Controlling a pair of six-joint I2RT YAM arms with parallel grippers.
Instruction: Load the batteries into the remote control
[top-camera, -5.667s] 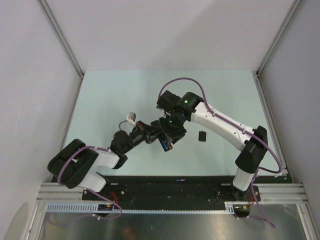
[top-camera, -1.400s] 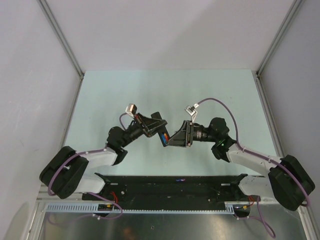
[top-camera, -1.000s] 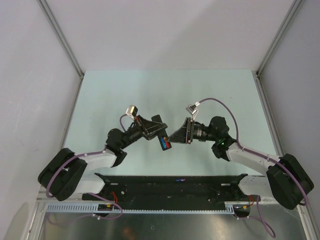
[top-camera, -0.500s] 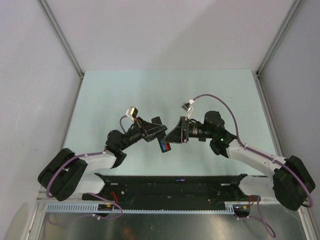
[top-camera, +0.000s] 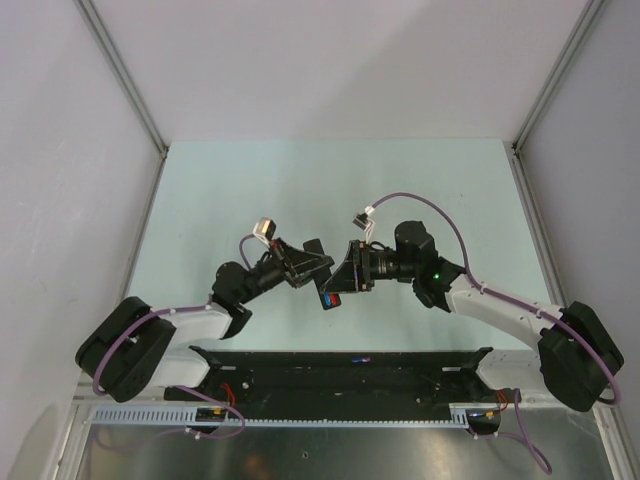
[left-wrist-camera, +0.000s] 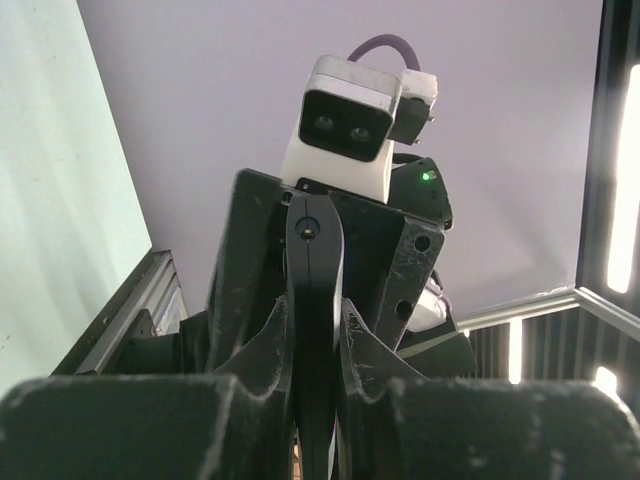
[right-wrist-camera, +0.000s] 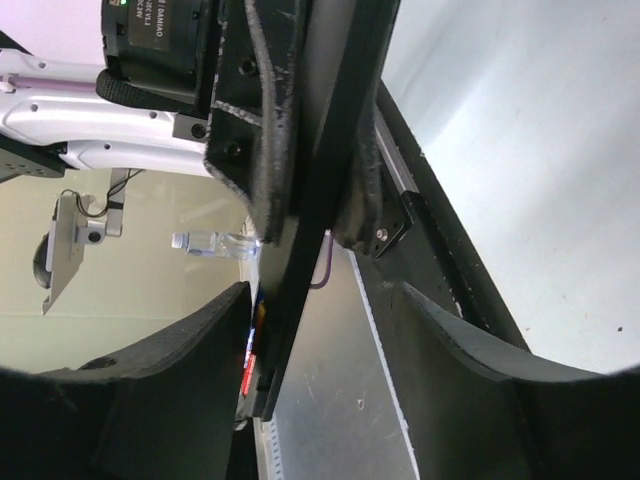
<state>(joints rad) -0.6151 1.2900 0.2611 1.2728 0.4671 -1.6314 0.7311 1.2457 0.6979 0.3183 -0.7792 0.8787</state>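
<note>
Holding the remote control (left-wrist-camera: 314, 290) off the table (top-camera: 230, 190), your left gripper (top-camera: 318, 268) has its jaws pinched tight on the slim black bar, edge-on to its own camera. Right gripper (top-camera: 347, 277) faces it from the other side. Its jaws are part open and straddle the remote, with a gap visible only on the right side in the right wrist view, so no firm grip yet.

Batteries (top-camera: 331, 298): one blue and one red show at the remote's lower end in the top view, apparently sitting in the bay. Whether they're fully seated, can't tell.

Likely step: the right jaws press or steady the remote at the battery end. To do it well:
- Line the right jaws square to the flat faces before closing.
- Close slowly, since a skewed bite could twist the bar out of the left pinch.
- Hold the left pinch firm.
- Stay clear of the batteries so you don't pop them out.
</note>
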